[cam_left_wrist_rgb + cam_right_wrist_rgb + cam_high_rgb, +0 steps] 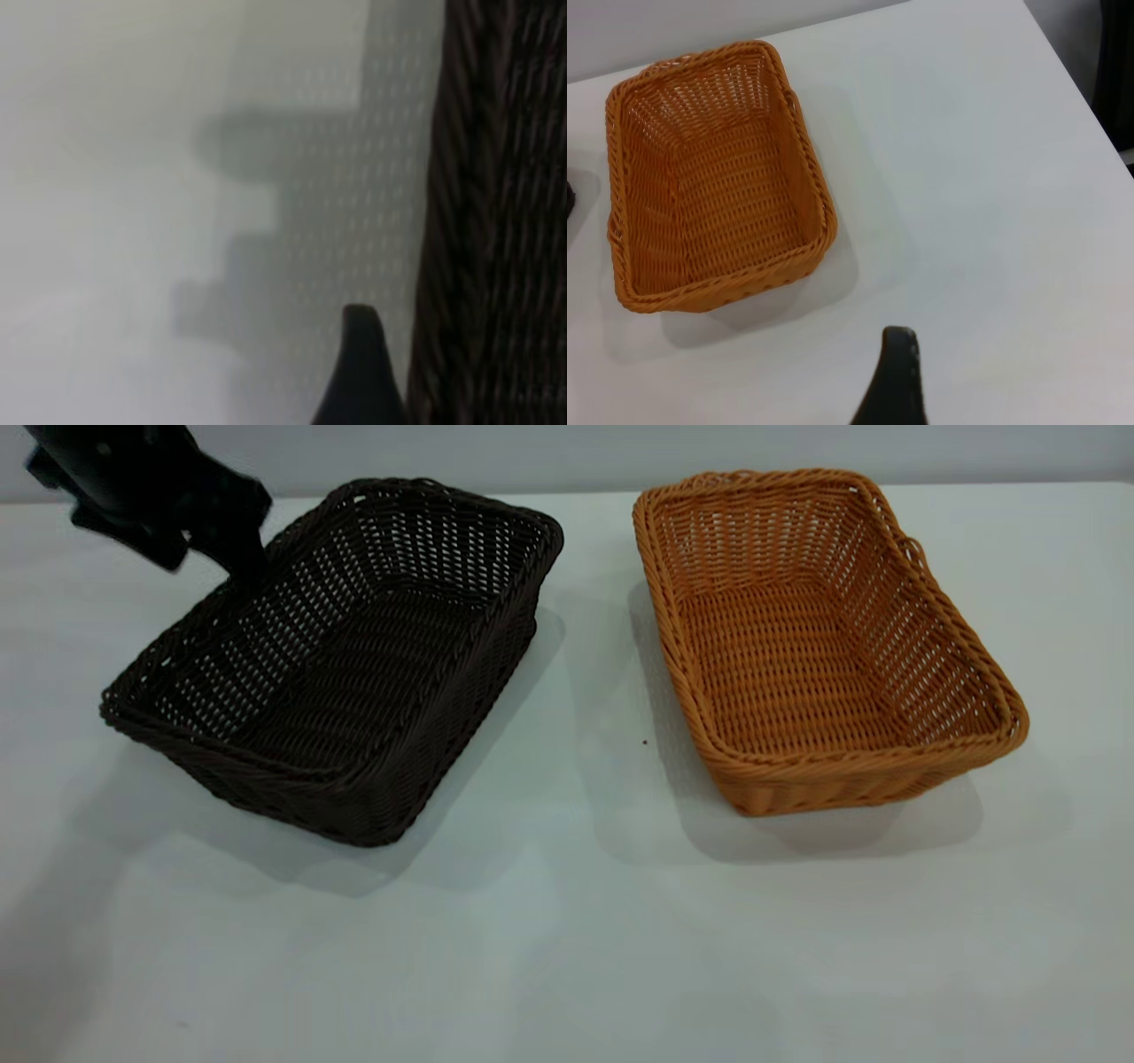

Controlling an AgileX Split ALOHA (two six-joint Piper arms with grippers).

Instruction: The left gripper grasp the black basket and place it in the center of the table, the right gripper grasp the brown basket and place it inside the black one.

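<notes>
While left gripper [239, 567] meets black basket [354, 664], brown basket [713, 177] sits apart.

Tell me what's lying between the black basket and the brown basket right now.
Nothing but bare table: the exterior view shows only a white strip with shadows and a tiny dark speck between the black basket and the brown basket.

A black basket [354, 664] of woven wicker, very dark brown-black, with a braided rim and an open, ribbed weave that lets light through its sides. A brown basket [815, 646] of the same woven wicker in orange-tan, slightly shiny like plastic rattan, also with a braided rim. Both sit on a smooth, plain white table [567, 957] with a soft, matt sheen. The left gripper [239, 567] looks matt black.
</notes>
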